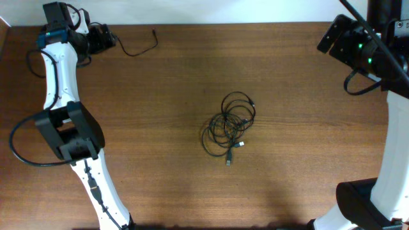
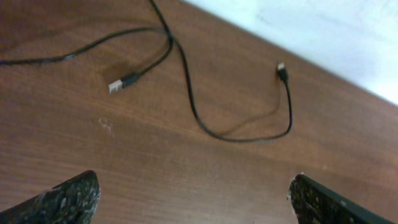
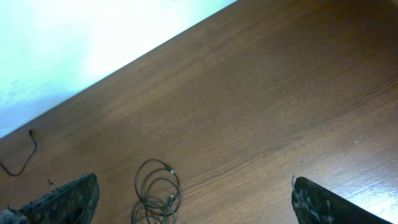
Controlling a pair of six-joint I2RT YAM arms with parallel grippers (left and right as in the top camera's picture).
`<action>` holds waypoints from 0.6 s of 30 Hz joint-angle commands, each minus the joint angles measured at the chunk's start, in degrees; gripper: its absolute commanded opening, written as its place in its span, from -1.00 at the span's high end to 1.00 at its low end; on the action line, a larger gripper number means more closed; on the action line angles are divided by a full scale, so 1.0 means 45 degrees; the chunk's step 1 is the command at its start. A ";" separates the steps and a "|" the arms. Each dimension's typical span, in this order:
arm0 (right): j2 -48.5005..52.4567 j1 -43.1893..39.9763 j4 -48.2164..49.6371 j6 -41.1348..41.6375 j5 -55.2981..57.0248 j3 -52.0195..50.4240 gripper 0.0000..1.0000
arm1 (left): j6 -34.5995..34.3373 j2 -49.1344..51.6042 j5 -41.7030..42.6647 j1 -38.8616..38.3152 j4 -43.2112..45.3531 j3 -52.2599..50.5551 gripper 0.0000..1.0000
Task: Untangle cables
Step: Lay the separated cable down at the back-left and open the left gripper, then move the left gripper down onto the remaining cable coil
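A knotted coil of thin black cables (image 1: pixel 230 126) lies at the middle of the wooden table, with silver plug ends sticking out at its lower side. In the right wrist view the coil (image 3: pixel 155 191) sits low and left of centre. One separate cable (image 1: pixel 137 48) lies loose at the far left corner. In the left wrist view it appears as a curved strand (image 2: pixel 199 118) with a silver plug (image 2: pixel 116 85) and a small plug (image 2: pixel 282 70). My left gripper (image 1: pixel 108 39) (image 2: pixel 193 199) stands open above that strand, holding nothing. My right gripper (image 1: pixel 330 39) (image 3: pixel 196 202) hangs open at the far right, well away from the coil.
The table's far edge (image 2: pixel 292 53) runs close beyond the loose strand, with a pale surface behind it. A thick black robot cable (image 1: pixel 19 150) loops beside the left arm (image 1: pixel 61 76). The right arm's base (image 1: pixel 364 198) stands at the near right corner.
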 commanded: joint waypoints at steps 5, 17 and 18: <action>-0.0024 -0.0058 -0.0073 -0.0083 0.0253 0.0024 -0.97 | -0.1515 -0.2239 0.3109 0.0029 -0.1263 0.0403 -0.98; -0.0024 -0.0058 -0.0073 -0.0083 0.0253 0.0024 -0.97 | 0.1889 -0.2905 0.2574 -0.4818 -0.8850 -0.0355 -0.98; -0.0024 -0.0058 -0.0073 -0.0083 0.0253 0.0024 -0.97 | 0.1889 -0.2900 0.1836 -0.5353 -0.8835 -0.0525 -0.99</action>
